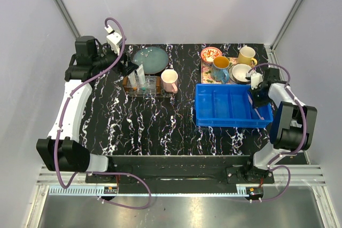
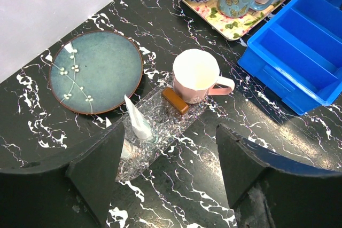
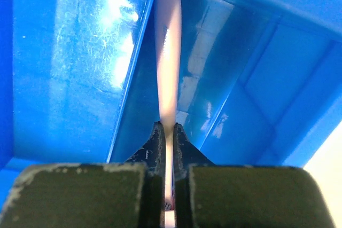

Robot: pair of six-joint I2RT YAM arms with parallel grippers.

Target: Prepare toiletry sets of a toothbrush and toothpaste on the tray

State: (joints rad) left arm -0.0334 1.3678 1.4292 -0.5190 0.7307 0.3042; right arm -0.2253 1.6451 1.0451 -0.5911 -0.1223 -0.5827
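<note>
**R arm.** The right gripper (image 3: pixel 165 127) is clenched on the toothbrush (image 3: pixel 167 52). Both fingers pinch the pale-pink shaft near its middle. The rest of the shaft runs away from the wrist cam, inside the blue bin (image 1: pixel 224 105) and just beside a divider wall. You cannot tell whether the far tip touches the bin. In the top view, this arm sits over the bin's R end compartment.

**L arm.** The left gripper (image 2: pixel 170 132) is released, with the jaws spread wide and nothing between them. It hangs above the tray (image 2: pixel 184 117), which lies at the table's rear L.

**Tray contents.** One white toothpaste (image 2: pixel 137 120) tube stands in the rack with its crimped end up, leaning slightly. Its cap is hidden. The rack's brown end (image 2: pixel 175 101) faces the pink mug (image 2: pixel 195 76), which is touching or just beside the tray's end. A second white item beside the tube is partly covered by the L finger, but the top view shows it is another toothpaste tube.

**Nearby.** The teal plate (image 2: pixel 95 70) sits behind the tray. The patterned tray (image 2: pixel 235 25) with cups is at rear R, behind the bin.
</note>
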